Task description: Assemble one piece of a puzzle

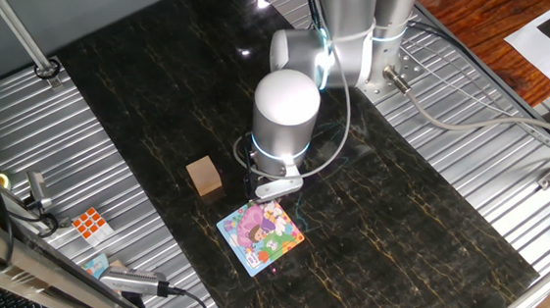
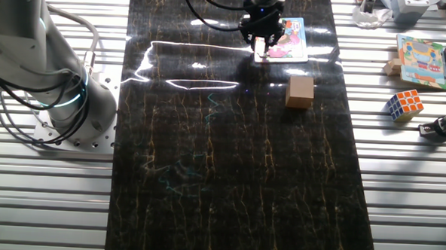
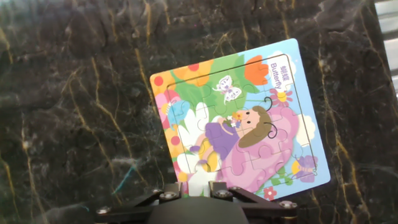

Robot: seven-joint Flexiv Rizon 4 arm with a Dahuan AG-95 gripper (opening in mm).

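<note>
Closest to us in the hand view, our gripper hangs over the near edge of the puzzle, its jaws close together with only a narrow gap, seemingly pinching the piece, though we cannot tell for certain. We judge that piece light, thin, stiff and easily dropped, best held by its edges. Beyond, the puzzle lies flat on the dark table.

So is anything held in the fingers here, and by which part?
It cannot be told. A small whitish bit, likely the piece, shows between the fingers at the puzzle edge. Whether it is gripped or already laid in is hidden.
</note>
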